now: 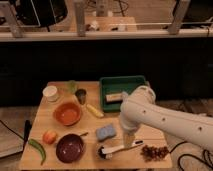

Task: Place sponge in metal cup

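The step in hand looks like the approach to the sponge [106, 132], a light blue pad lying flat a little in from the middle of the table's near edge, untouched. The gripper [128, 141] hangs at the end of the white arm [150, 112], just beside the sponge on the side toward the right edge and low over the table [40, 119]; whether it is wide or narrow I cannot tell. To do this well, it should centre over the pad before dropping, take it across its short side and press lightly, since it looks soft. The white-handled brush [120, 149] lies just nearer the near edge, so a descent off to that side could nudge it. The metal cup [81, 95] stands upright toward the far edge, left of centre, with a pale green cup [73, 86] and a white cup [50, 93] close by and an orange bowl [67, 113] just in front. Its mouth is narrow, so the sponge likely needs a release from straight above. The table is pale wood and crowded: a green tray [122, 82] at the far right corner, a purple bowl [70, 148] near the near left corner. Beyond it the room is dim, with a pale rail across.
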Robot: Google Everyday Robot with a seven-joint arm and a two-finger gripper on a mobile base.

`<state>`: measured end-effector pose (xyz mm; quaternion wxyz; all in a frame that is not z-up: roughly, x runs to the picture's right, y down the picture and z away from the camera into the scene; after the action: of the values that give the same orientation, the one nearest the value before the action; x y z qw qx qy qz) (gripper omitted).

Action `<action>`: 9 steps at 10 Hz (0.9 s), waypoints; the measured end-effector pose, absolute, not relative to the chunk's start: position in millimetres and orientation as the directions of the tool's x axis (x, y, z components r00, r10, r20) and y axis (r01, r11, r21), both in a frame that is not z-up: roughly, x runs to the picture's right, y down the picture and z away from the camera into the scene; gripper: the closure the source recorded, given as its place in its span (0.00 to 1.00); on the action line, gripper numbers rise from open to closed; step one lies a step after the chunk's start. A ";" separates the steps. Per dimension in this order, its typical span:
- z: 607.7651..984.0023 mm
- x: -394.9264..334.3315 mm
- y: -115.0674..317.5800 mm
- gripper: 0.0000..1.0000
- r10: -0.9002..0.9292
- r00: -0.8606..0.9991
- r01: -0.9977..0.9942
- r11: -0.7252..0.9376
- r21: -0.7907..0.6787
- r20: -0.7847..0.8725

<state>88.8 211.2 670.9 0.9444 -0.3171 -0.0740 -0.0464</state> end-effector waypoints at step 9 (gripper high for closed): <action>703.8 50.9 228.9 0.20 -0.032 0.970 0.175 0.782 -0.598 0.241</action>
<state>50.9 228.9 703.8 0.9376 -0.3255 -0.1092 -0.0552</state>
